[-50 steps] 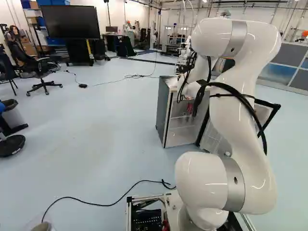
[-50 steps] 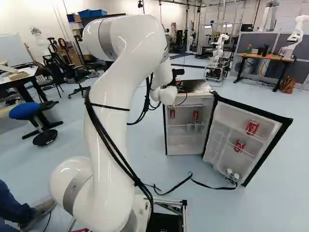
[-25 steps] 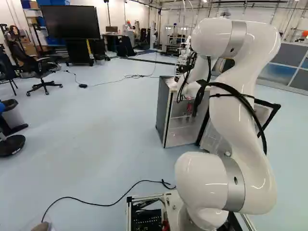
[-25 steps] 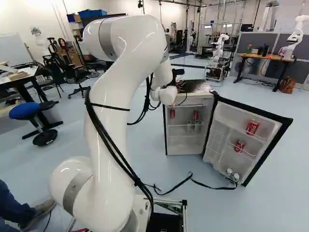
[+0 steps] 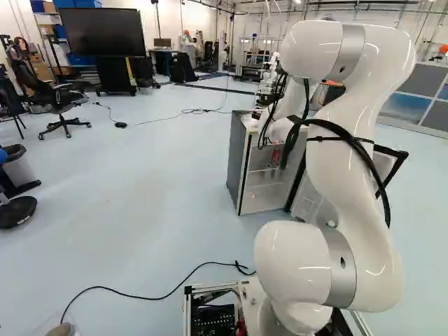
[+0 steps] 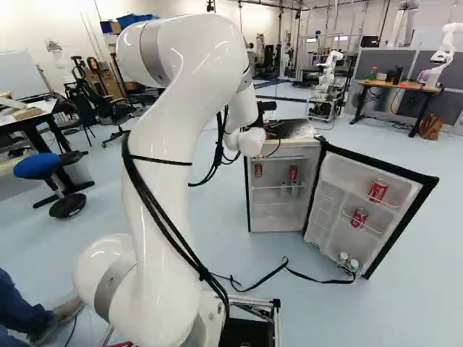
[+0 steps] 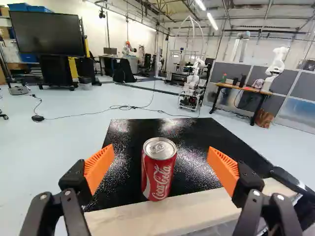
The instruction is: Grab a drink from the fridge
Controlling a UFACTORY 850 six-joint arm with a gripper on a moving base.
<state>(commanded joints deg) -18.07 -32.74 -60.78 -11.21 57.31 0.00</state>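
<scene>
The fridge (image 5: 239, 164) has its door (image 6: 334, 181) standing open, with more drink cans (image 6: 293, 172) inside. One red can (image 7: 160, 172) stands upright on top of the fridge, close behind the pale front strip (image 7: 162, 219). The hand (image 7: 161, 160) is open, one orange pad to either side of the can, and neither touches it. If the hand closes off-centre, one pad would probably land first and shove or tip the can. So near the fridge's front, a knock that way could send it over the edge. Backing out crookedly could clip it too, and a low approach might scrape the strip.
</scene>
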